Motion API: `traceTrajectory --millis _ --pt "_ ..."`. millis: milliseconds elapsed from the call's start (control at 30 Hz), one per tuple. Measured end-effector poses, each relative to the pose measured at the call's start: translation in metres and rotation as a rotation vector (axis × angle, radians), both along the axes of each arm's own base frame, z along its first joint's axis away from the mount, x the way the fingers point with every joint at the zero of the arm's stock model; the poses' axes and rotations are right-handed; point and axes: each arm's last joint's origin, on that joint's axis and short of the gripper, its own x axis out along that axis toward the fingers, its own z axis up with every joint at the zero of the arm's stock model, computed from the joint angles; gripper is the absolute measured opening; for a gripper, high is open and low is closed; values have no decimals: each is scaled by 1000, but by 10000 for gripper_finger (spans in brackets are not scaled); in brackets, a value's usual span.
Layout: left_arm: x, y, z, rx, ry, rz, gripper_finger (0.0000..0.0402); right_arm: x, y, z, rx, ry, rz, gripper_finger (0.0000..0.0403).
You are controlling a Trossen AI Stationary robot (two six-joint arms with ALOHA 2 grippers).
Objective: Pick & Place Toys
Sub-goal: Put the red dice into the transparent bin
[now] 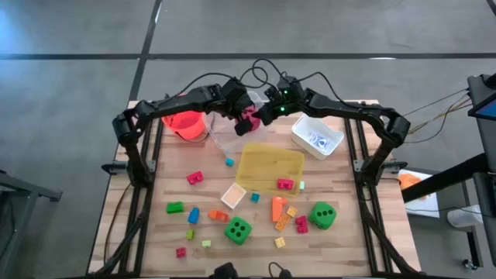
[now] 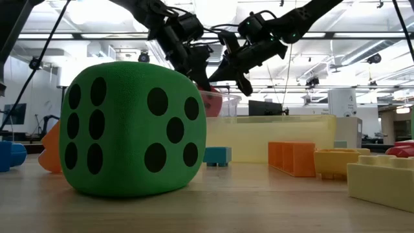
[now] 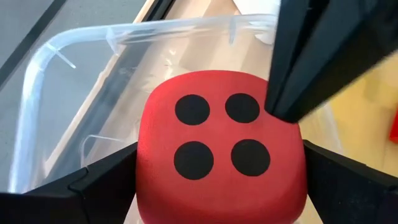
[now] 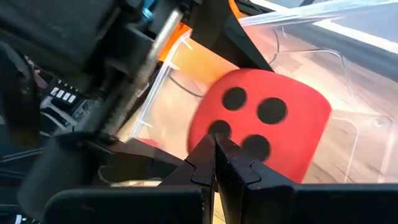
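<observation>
Red-pink foam die with black dots [image 3: 222,152] sits between left gripper [image 3: 221,177] fingers, spread wide, flanking it over clear plastic tray [image 3: 74,81]; right gripper [image 4: 216,163] fingers pressed together, tips against die's dotted face.

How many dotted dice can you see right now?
3. Two green dice on the table's near side: one left of centre, one further right. The pink-red die sits between the left hand's fingers over the clear tray.
</observation>
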Motion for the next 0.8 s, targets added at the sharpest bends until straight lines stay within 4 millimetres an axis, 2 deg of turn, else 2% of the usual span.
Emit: traceTrajectory --millis 200,567,800 --pt "1 1 -3 2 -22 13 400 0 -1 -1 11 6 -32 8" --pt "2 1 4 14 -64 15 400 -4 0 -9 47 93 -94 8" --pt "2 1 5 14 -74 10 400 0 -1 -2 16 27 -85 8"
